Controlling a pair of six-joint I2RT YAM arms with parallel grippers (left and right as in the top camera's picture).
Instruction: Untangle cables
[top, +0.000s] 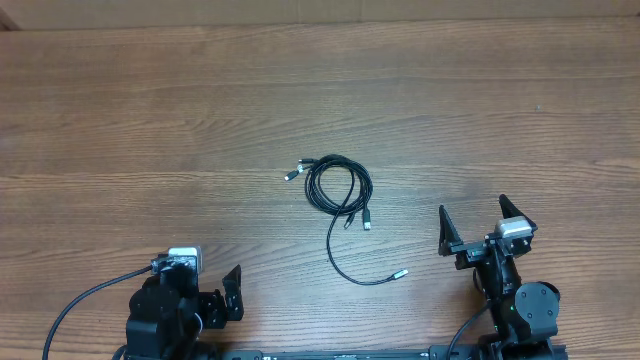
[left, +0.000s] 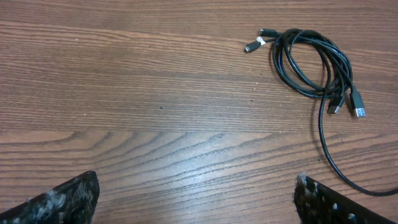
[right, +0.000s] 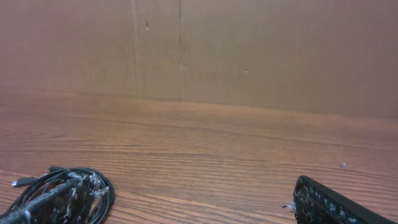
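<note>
Both grippers stand wide open and empty. The cables (top: 338, 157) lie coiled on the tabletop (top: 150, 120), ahead and right of the left gripper (left: 198, 206), ahead and left of the right gripper (top: 474, 220), touching neither.

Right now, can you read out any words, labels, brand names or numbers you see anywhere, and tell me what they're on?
None: no text can be read on the cables or the table.
A pale patch by the plugs may be a tag; it is too small to read.
</note>
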